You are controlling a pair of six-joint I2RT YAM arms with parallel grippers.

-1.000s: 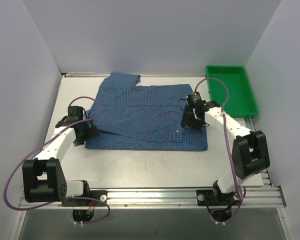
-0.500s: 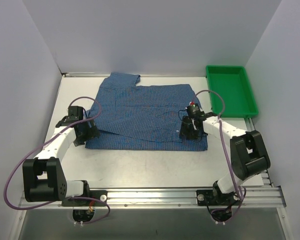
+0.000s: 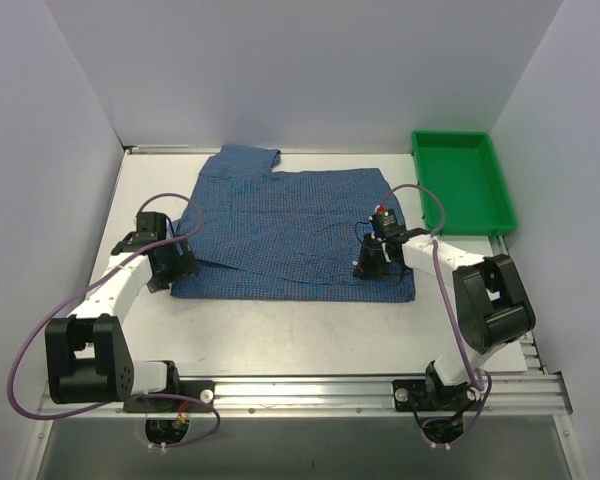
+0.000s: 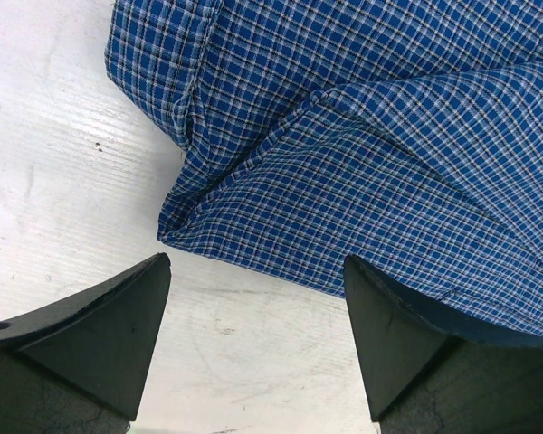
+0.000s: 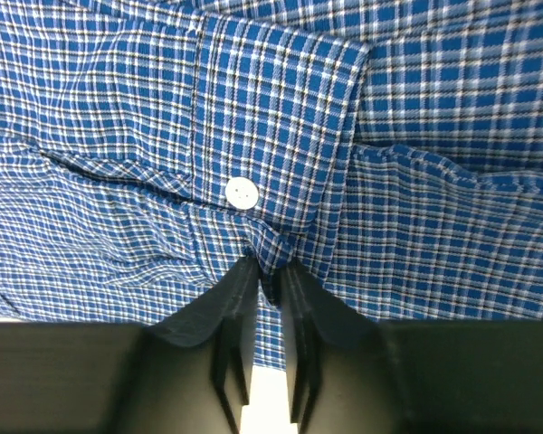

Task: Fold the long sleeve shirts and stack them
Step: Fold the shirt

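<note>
Long sleeve shirt (image 3: 290, 225), one item, blue fine-checked cloth: we record it lying flat on the white bench (image 3: 280, 330), across the middle and the far half. Its layers are partly folded over one another, and a narrower portion of cloth reaches toward the far wall on the left side. Left fingers (image 3: 168, 265): we find them at the shirt's near left edge. In the left wrist view these fingers (image 4: 118, 316) stand wide apart and hold nothing. A folded corner of the shirt (image 4: 389, 136) lies on the bench (image 4: 54, 181) just ahead of the gap between them. The cloth runs close along one finger, but we cannot tell whether it touches. Right fingers (image 3: 370, 265): we find them low over the shirt's near right part. In the right wrist view these fingers (image 5: 244, 289) are closed together, pinching a small ridge of the shirt (image 5: 118, 136) at the near end of a cuff-like band. A small white button (image 5: 242, 193) sits on that band just beyond the pinch, and a strip of bare bench shows below the cloth's edge. Green tray (image 3: 504, 190): it stands at the far right, apart from the shirt. Purple cable (image 3: 20, 350): it loops beside the left arm, and a similar cable arcs over the right arm.
</note>
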